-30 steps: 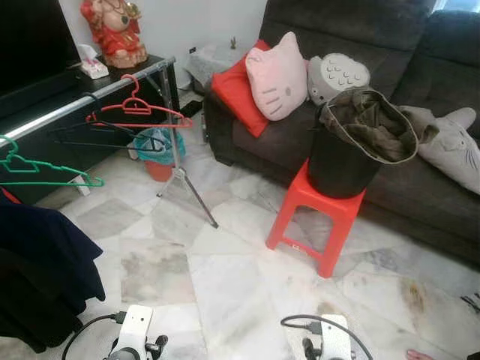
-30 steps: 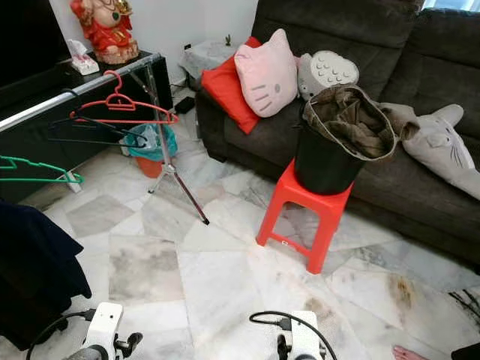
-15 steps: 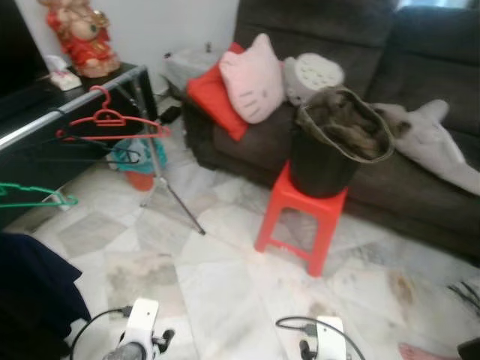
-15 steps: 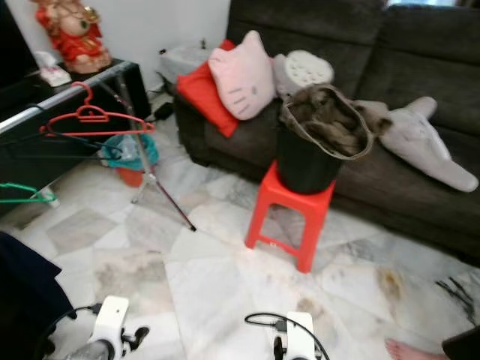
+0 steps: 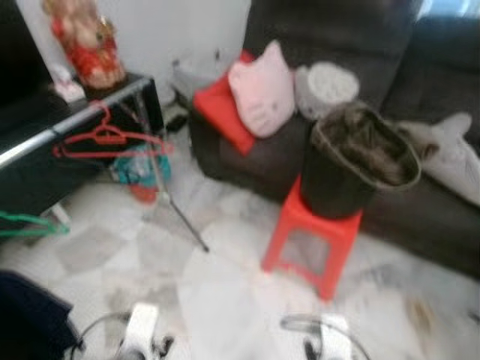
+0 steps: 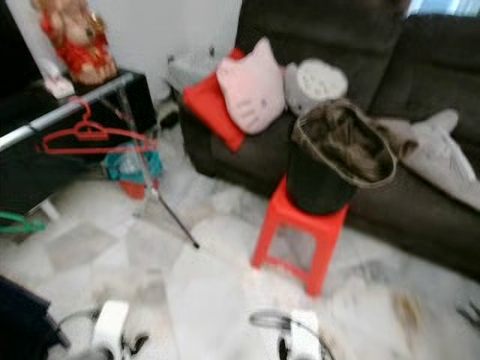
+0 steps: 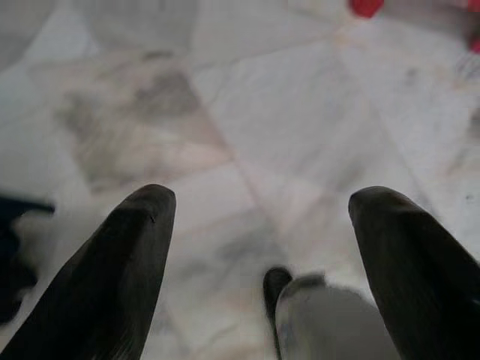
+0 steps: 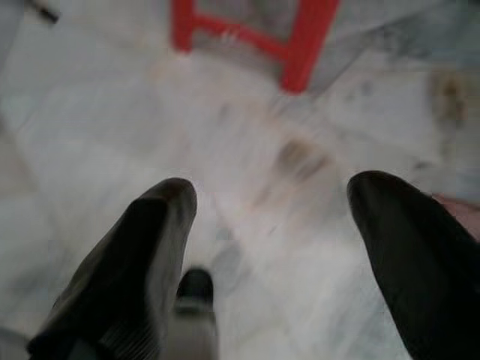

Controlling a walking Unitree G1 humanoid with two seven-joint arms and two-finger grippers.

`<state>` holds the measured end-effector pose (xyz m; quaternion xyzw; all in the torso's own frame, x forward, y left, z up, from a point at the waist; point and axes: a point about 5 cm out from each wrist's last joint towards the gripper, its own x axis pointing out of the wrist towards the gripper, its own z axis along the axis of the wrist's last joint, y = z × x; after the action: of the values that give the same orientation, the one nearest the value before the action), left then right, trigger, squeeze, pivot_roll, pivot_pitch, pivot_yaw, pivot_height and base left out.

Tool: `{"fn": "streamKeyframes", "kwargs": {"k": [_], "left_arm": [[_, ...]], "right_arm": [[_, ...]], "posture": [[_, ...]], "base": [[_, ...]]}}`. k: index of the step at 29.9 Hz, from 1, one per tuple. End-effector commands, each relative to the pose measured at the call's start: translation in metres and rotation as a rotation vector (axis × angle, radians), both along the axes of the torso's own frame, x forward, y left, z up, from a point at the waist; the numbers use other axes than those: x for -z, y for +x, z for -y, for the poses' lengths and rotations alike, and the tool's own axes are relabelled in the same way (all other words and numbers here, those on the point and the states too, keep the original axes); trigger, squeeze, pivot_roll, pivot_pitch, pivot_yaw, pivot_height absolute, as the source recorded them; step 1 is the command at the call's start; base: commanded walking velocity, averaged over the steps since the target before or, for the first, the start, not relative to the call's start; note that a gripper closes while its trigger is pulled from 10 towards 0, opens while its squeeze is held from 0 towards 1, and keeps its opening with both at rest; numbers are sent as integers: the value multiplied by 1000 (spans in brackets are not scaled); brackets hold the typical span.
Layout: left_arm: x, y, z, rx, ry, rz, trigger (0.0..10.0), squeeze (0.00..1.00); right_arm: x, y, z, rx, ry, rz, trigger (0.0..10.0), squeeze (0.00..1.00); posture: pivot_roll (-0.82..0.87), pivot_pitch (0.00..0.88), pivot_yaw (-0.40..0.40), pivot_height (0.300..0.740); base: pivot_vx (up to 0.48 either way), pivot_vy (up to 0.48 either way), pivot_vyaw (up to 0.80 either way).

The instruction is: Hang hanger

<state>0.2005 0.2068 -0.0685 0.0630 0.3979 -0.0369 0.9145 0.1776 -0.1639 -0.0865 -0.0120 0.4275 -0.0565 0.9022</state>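
Head view: hanger point(image 5: 107, 139) far from pincers

A home living room: dark sofa point(image 5: 352, 82) with cushions point(image 5: 259, 90), marble floor point(image 5: 225, 285), clothes rail point(image 5: 75, 120).

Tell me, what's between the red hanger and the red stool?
In the left eye view, the rack's slanted tripod leg and bare marble floor separate the red hanger from the red stool.
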Motion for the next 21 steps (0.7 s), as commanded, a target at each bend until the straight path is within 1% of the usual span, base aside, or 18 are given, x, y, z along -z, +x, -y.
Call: {"fn": "streamKeyframes", "kwargs": {"k": [1, 4, 6, 10, 21], "left_arm": [[0, -2, -8, -9, 19, -9, 10000, 0], [0, -2, -7, -8, 18, -10, 10000, 0], [0, -2, -7, -8, 16, -10, 10000, 0], [0, -2, -7, -6, 16, -10, 10000, 0], [-1, 0, -5, 7, 18, -9, 10000, 0]], "right_arm": [[1, -1, -8, -13, 18, -4, 10000, 0], [1, -1, -8, -16, 20, -5, 10000, 0], [0, 0, -7, -18, 17, 1, 10000, 0], [0, 2, -8, -22, 13, 9, 10000, 0], [1, -1, -8, -15, 16, 5, 10000, 0]], "posture": [[101, 0, -28, 740], [102, 0, -28, 740], [102, 0, -28, 740], [101, 0, -29, 740], [100, 0, -25, 740]], "base": [[352, 0, -756], [352, 0, -752], [352, 0, -406], [352, 0, 0], [353, 0, 0]]}}
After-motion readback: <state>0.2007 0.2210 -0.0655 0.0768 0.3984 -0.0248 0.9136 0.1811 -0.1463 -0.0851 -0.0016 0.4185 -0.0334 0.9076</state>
